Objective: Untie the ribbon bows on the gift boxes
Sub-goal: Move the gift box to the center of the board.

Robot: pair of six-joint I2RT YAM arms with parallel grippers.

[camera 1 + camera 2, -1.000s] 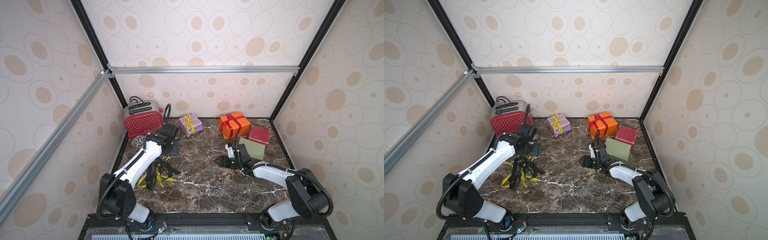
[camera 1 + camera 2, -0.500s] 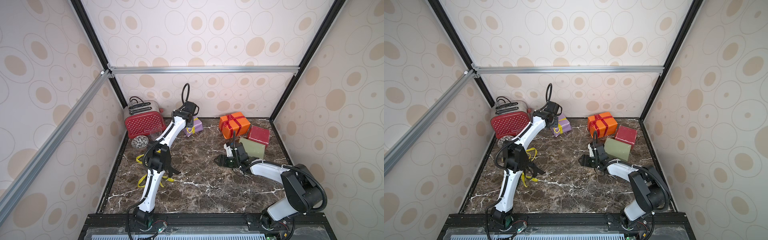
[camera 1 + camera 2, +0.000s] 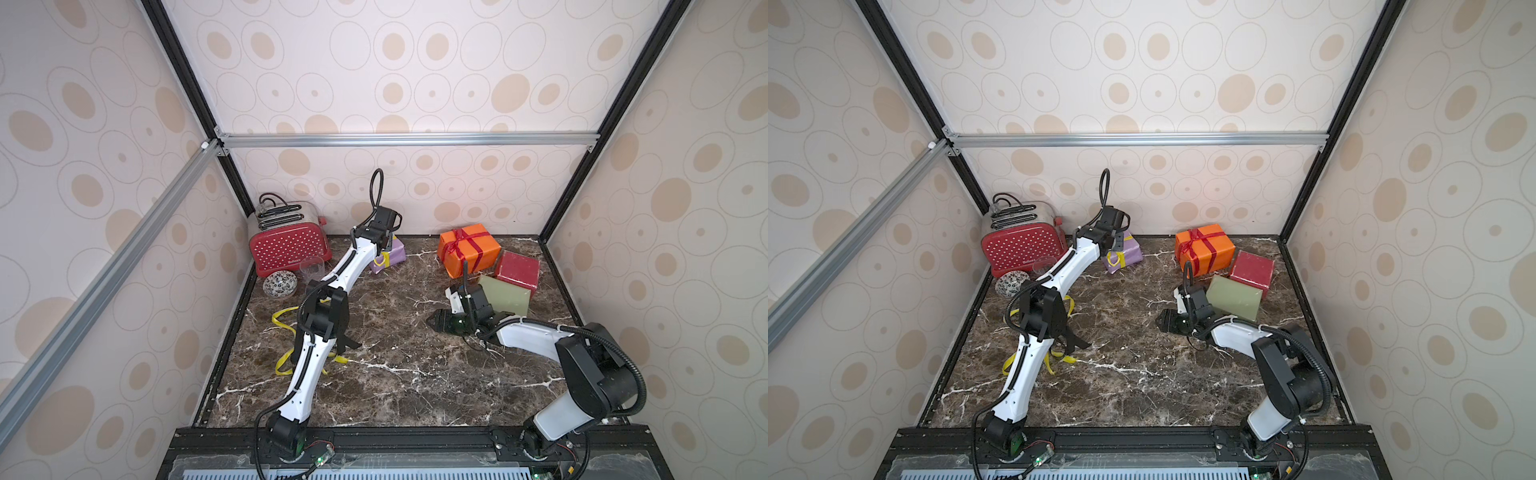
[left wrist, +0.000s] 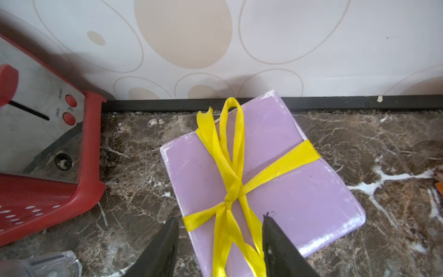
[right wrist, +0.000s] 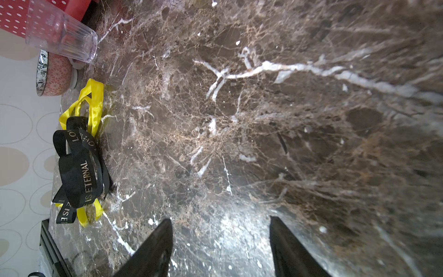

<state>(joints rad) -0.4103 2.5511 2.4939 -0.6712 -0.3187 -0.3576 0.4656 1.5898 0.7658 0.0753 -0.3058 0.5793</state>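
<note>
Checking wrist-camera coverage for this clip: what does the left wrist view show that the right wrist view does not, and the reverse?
Left wrist only: the lilac paper-wrapped gift box with its yellow satin bow tied, tails between the fingers of the open left gripper. Right wrist only: a loose black lettered ribbon over a loose yellow ribbon, a patterned bowl, and the open, empty right gripper. Both: the red white-dotted toaster, the clear plastic cup and the brown marble tabletop.
</note>
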